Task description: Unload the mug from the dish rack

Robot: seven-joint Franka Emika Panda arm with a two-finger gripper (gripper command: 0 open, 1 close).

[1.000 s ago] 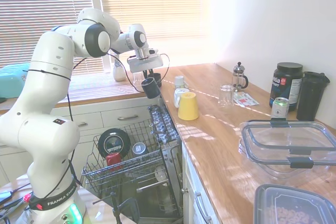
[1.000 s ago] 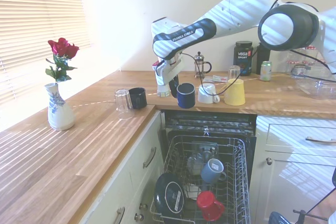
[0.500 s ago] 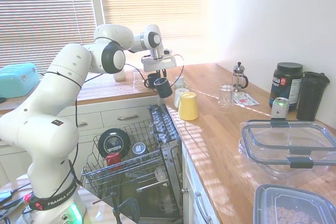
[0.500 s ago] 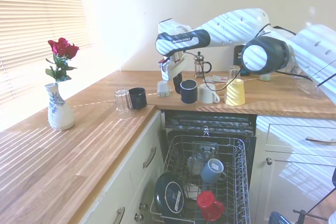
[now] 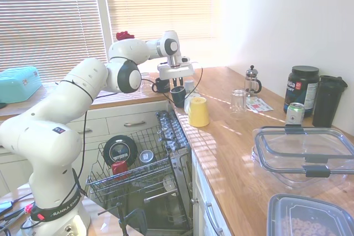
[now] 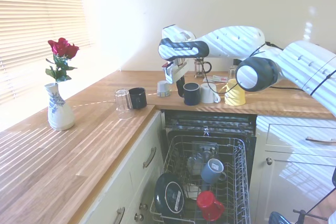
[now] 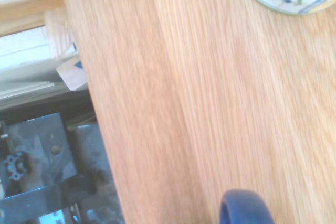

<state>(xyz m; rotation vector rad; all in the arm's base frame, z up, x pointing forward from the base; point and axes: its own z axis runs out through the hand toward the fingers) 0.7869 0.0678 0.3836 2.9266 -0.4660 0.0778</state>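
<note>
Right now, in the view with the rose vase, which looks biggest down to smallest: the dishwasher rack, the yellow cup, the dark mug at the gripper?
1. The dish rack, by far the largest.
2. The yellow cup.
3. The mug, slightly shorter than the cup; they stand close together, so this comparison seems fair.

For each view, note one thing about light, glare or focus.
First exterior view: window blinds blown out by glare, striped sunlight across the countertop. Second exterior view: blind shadows stripe the arm. Wrist view: soft, blurred wood grain, mug rim out of focus.
</note>
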